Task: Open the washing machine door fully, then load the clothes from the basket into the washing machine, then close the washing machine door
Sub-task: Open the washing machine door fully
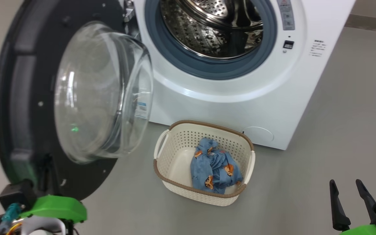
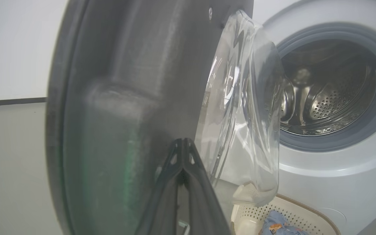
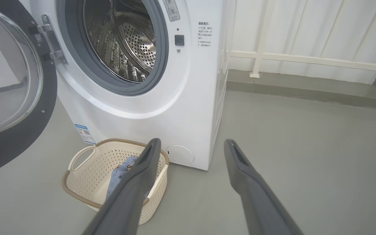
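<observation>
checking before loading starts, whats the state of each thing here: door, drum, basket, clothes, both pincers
washing machine door: open, swung wide to the left
drum: empty
basket: upright on the floor, holding the clothes
clothes: crumpled, inside the basket
left pincer: shut, at the door's inner side
right pincer: open, empty, above the floor

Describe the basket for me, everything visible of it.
The basket is small, rectangular, cream plastic, with perforated walls, a brown woven-look rim and a white handle at each end. It stands upright on the grey floor, just before the washing machine, below its open drum. The clothes, a crumpled light blue garment with orange prints, lie inside toward its right side in the head view; the left of its bottom is bare. Whether its back rim touches the machine cannot be told.
</observation>
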Robot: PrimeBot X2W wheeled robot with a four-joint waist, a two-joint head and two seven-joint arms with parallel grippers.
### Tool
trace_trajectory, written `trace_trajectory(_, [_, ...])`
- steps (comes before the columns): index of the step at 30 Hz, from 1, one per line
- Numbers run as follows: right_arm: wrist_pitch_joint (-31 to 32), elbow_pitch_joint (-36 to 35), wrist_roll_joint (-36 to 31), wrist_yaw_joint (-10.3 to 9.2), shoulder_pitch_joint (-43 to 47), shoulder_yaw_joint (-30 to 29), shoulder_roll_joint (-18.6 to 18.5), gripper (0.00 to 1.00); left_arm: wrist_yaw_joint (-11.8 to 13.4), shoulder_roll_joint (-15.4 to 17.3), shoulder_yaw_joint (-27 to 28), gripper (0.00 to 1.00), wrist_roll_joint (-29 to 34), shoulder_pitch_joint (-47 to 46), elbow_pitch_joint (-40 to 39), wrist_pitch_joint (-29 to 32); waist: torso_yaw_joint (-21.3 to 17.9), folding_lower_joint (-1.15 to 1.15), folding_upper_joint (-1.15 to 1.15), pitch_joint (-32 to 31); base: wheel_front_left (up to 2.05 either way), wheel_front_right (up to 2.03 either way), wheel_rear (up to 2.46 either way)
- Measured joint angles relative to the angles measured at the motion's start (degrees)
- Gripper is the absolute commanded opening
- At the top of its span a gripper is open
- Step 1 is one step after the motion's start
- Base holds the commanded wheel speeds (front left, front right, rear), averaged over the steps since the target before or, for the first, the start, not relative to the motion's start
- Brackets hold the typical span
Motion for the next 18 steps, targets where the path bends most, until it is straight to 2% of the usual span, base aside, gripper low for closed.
trace_trajectory(9, [-0.5,1.0,1.0,0.0,0.0,0.3,0.0,1.0,0.5,3.6,3.5,0.0,-0.6,-0.1,4.0,-0.1,-4.1,0.0,0.0,0.0,0.0,0.0,0.0])
trace_trajectory(18, [-0.5,1.3,1.0,0.0,-1.1,0.4,0.0,1.0,1.6,5.4,7.9,0.0,-2.9,-2.2,8.6,-0.2,-6.6,0.0,0.0,1.1,0.0,0.0,0.0])
